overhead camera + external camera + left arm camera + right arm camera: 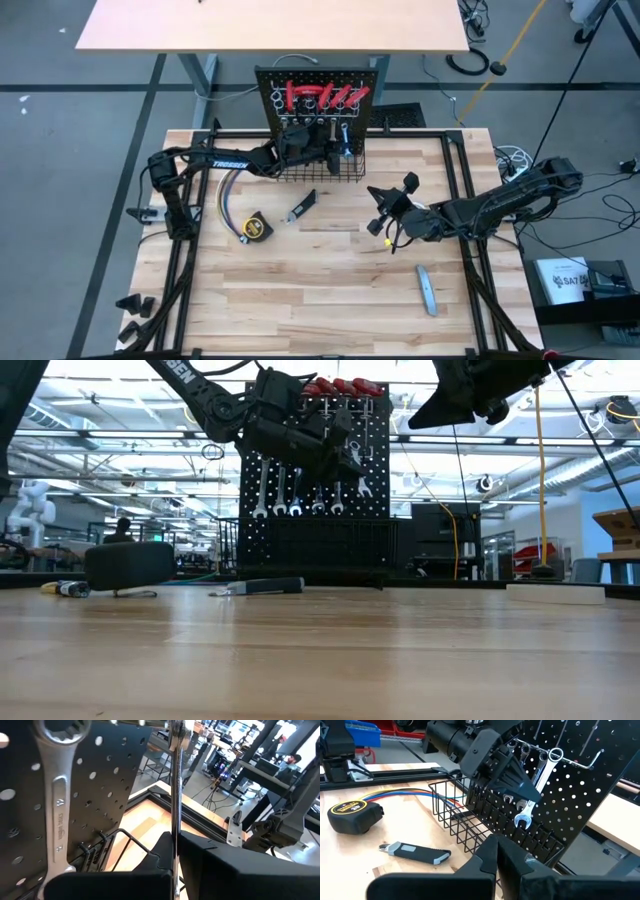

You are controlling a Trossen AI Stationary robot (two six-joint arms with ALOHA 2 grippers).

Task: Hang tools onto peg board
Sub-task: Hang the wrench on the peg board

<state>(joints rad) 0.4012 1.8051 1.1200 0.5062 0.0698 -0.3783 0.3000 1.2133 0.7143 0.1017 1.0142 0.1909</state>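
The left tool (512, 782) is up at the peg board (268, 85), above the black basket (320, 168). Its fingers are pinched tight on a silver wrench (536, 784). The wrench hangs upright, with its ring end up by a shiny hook (580, 764) and its open end down, in front of the holes of the board. In the left wrist view the held wrench (175, 795) shows edge-on as a thin line, and another wrench (60, 795) hangs flat on the board just beside it.

In the low view a row of wrenches (297, 495) hangs side by side on the board. Red handles (322, 96) sit in a row along the top of the board.

The right tool (378, 210) hangs over the middle of the bench (300, 300), well apart from the board. Its fingers are closed and it holds nothing.

On the bench lie a yellow tape measure (257, 228), a black knife (302, 206) near it, and a grey bar (427, 290) off toward the right side. Coloured wires (226, 195) run beside the tape measure, next to the basket. The tape measure, the knife and the grey bar are not on the board yet.
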